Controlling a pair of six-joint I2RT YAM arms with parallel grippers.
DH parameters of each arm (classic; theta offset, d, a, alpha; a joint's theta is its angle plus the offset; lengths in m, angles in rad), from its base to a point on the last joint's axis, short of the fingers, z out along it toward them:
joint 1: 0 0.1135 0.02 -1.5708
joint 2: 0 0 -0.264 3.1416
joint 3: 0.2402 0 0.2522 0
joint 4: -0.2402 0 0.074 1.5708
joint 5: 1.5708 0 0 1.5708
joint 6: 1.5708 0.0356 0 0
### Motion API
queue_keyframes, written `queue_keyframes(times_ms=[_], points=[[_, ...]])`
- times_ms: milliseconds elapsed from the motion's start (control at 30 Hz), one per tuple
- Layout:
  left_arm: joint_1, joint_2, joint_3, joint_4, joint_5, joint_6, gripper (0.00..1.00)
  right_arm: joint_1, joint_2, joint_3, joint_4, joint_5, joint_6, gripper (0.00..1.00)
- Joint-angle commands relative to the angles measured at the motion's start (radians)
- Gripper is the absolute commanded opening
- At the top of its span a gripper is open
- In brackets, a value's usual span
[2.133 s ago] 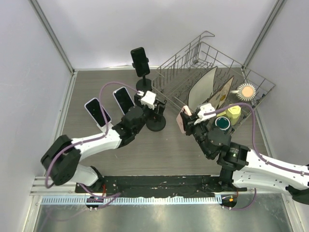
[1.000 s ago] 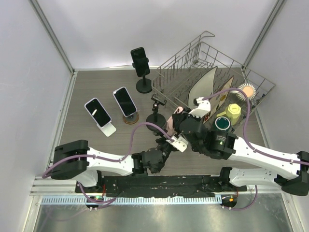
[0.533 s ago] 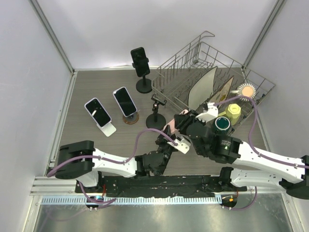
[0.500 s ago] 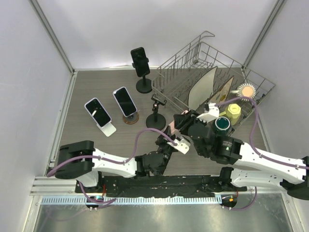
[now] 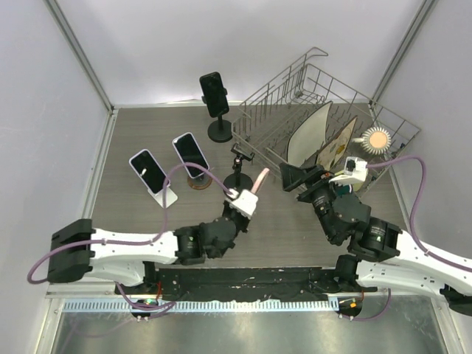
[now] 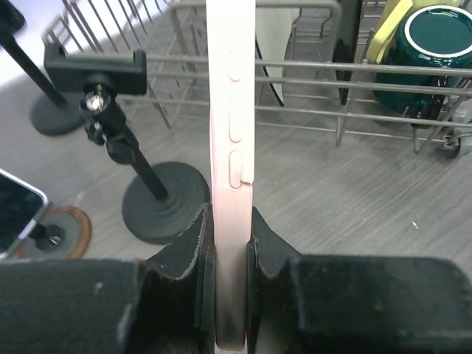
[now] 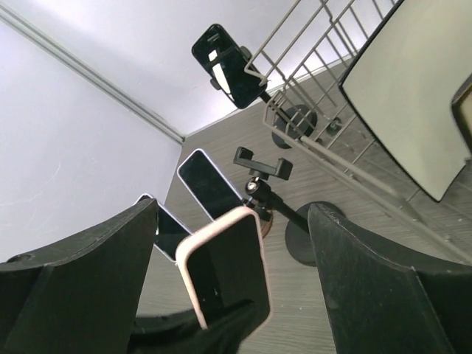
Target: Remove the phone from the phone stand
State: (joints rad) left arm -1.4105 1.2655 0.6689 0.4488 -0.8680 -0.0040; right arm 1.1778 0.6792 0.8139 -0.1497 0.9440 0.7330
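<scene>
The left claw [image 6: 230, 221] is clamped tight on the lower end of the pink-cased phone [image 6: 230, 133], holding it upright and edge-on. The phone is off the black phone stand [image 5: 240, 164], whose clamp is bare, and sits just beside it above the grey surface [image 5: 147, 140]. The right claw [image 5: 299, 177] is spread wide with nothing between its 2 fingers, near the wire dish rack [image 5: 276, 110].
</scene>
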Motion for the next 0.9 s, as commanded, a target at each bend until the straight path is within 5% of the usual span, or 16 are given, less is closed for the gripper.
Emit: queue_keyframes(times_ms=[0, 200, 367, 867], points=[[0.131, -0.121, -0.014, -0.274, 0.259, -0.483, 0.0, 0.003, -0.056, -0.027, 0.061, 0.071, -0.112, 0.88], [0.283, -0.198, -0.12, -0.305, 0.529, -0.766, 0.0, 0.003, -0.113, -0.056, 0.065, 0.104, -0.158, 0.88], [0.389, -0.17, -0.259, -0.118, 0.661, -1.007, 0.0, 0.003, -0.118, -0.07, 0.084, 0.093, -0.178, 0.88], [0.4, 0.33, -0.23, 0.445, 0.762, -1.323, 0.0, 0.005, -0.127, -0.082, 0.084, 0.07, -0.185, 0.87]])
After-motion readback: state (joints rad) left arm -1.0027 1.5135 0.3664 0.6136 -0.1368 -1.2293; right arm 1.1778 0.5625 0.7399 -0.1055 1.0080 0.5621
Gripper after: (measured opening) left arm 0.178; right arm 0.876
